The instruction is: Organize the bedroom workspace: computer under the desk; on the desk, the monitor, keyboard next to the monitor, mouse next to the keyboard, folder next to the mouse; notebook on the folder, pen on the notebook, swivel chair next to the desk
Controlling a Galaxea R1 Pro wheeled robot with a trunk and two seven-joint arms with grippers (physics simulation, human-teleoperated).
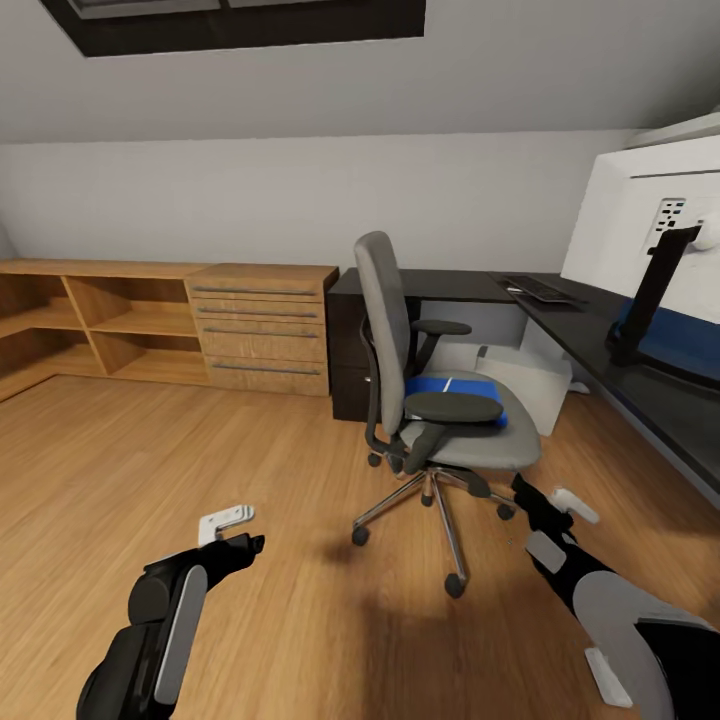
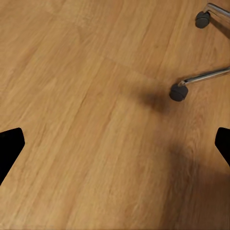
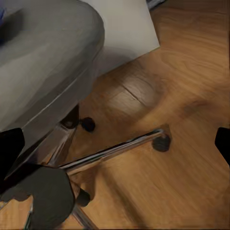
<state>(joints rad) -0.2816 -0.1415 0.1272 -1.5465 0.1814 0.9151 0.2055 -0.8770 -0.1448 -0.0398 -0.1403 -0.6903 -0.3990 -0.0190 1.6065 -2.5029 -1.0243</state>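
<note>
**Bedroom workspace: one chair, one folder, two idle grippers**

Count. One swivel chair [image 1: 432,400], grey seat and tall back, two black armrests, metal star base on castors. One blue folder [image 1: 447,388] lying flat on its seat, partly behind the near armrest. One monitor [image 1: 655,235], seen from its white back, on its black stand. One keyboard [image 1: 540,290] on the far part of the desk top. One black desk [image 1: 590,335], L-shaped, running along the back wall and down the right side. One pale computer [image 1: 525,375] on the floor under the desk, behind the chair. One light wood chest of drawers [image 1: 262,328] with open shelving to its left.

Edges and room. The chair stands out from the desk on the plank floor [image 1: 150,450], with bare floor to its left and in front. On its right the desk edge is near.

Jaws. Left gripper [image 1: 240,530] hangs low over bare floor, left of the chair base; in the left wrist view both dark fingertips sit at opposite edges, so the jaws are spread wide with nothing between. Right gripper [image 1: 560,505] is just beside the front right corner of the seat, below the folder's level; its jaws also stand spread and empty, facing the seat edge and base legs. The folder lies above and to the left of the right gripper, not touched.
</note>
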